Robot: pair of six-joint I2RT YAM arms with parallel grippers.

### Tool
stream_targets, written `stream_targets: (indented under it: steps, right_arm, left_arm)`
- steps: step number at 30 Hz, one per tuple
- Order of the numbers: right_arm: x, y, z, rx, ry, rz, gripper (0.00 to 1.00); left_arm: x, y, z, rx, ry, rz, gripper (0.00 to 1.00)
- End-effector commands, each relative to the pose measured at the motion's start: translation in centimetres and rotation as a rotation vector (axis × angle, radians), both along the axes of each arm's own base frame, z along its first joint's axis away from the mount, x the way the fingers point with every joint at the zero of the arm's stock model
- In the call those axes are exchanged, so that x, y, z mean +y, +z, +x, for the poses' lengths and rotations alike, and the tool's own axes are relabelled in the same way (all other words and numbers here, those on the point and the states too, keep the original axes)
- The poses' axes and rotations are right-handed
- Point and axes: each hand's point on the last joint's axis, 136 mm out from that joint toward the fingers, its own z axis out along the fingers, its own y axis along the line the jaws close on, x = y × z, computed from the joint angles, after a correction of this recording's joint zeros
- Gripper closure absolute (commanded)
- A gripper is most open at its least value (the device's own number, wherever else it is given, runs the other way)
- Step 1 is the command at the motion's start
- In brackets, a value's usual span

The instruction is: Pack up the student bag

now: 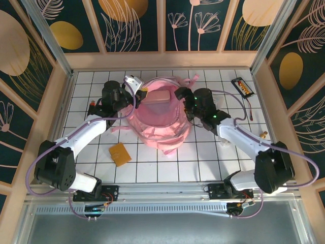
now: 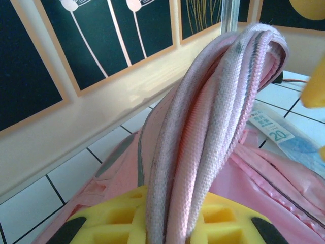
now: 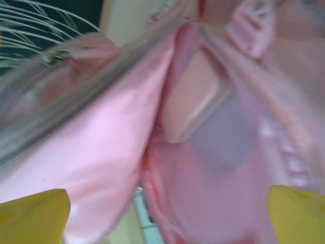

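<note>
Table (image 1: 152, 170): white gridded surface; both arm bases sit at the bottom edge of the top view.
Orange flat item (image 1: 120, 154): lies on the table, lower left of frame centre, near the bag's front edge but apart from it.
Student bag (image 1: 163, 127): centre of the top view, between the two arms, resting on the table with its mouth facing up and held wide.
Left gripper (image 1: 136, 97): at the bag's left rim, upper centre-left of the top view. In the left wrist view its yellow pads (image 2: 228, 226) are closed tight on a bunched fold of the bag's pink webbing and zipper edge, which rises to the upper right of that frame.
Right gripper (image 1: 184, 96): at the bag's right rim. In the right wrist view the yellow fingertips (image 3: 33, 213) sit in the two lower corners, spread wide; blurred pink bag fabric lies between them and no grip is visible.
Pink case (image 1: 158, 96): small and flat, inside the bag's mouth between the two grippers.
Black item (image 1: 242, 86): on the table in the upper right, well apart from the bag.
</note>
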Motion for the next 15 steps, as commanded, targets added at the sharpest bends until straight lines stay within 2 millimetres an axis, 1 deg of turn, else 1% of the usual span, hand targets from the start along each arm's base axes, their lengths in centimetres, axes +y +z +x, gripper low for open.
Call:
stream_targets:
  steps: [1, 3, 5, 7, 8, 12, 13, 15]
  right_arm:
    - [-2.9, -4.8, -3.8, 0.094, 0.177, -0.304, 0.01]
    - [-5.9, -4.8, -4.1, 0.076, 0.148, -0.429, 0.01]
    - [-8.2, -4.3, -3.6, 0.032, 0.147, -0.475, 0.01]
    - [-9.4, -4.3, -2.9, -0.011, 0.222, -0.45, 0.01]
    - [-10.4, -4.8, -2.2, -0.002, 0.244, -0.443, 0.02]
    - [-16.4, -7.7, 1.4, 0.096, 0.151, -0.591, 0.02]
    - [-17.4, -8.1, 2.4, 0.097, 0.141, -0.594, 0.03]
    - [-19.2, -9.7, 4.0, 0.13, 0.114, -0.586, 0.05]
  left_arm:
    - [-0.7, 6.9, 0.3, -0.238, -0.02, -0.099, 1.0]
    - [-0.7, 6.7, 0.4, -0.232, -0.018, -0.098, 1.0]
    - [-0.6, 6.2, 0.5, -0.223, -0.011, -0.091, 1.0]
    - [-0.6, 5.7, 0.7, -0.21, -0.003, -0.083, 1.0]
    - [-0.6, 5.6, 0.8, -0.206, -0.003, -0.084, 1.0]
    - [-0.8, 5.5, 0.5, -0.192, -0.022, -0.104, 1.0]
    - [-0.9, 5.6, 0.4, -0.192, -0.026, -0.108, 1.0]
    - [-0.8, 5.6, 0.3, -0.186, -0.025, -0.113, 1.0]
